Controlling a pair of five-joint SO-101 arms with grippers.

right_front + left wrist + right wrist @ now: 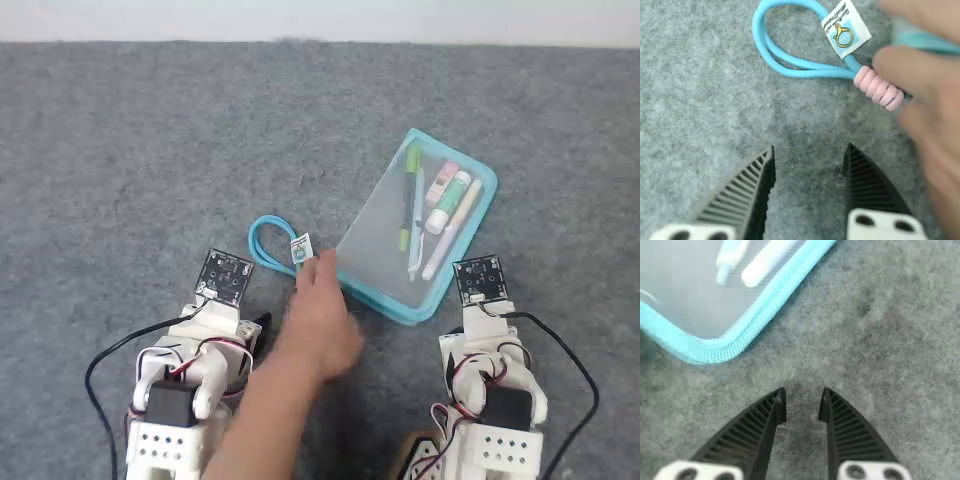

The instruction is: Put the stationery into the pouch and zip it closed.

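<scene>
Grey tabletop bearing the pouch (380, 250), stationery (440, 205) inside. A person's hand (322, 310) is at the pouch's corner, by its blue loop (268, 243). Left tool (810, 148): parted wide, empty, near the loop. Right tool (803, 389): narrowly parted, empty, just beside the pouch.

Clear pouch (378, 240) with teal trim lay tilted on the grey table (150, 150), pens and markers (440, 205) inside it. A person's hand (320, 310) was stretched out between the two arms, fingertips at the pouch's near corner, right by the blue cord loop (265, 245) and its little tag (300, 250).
</scene>
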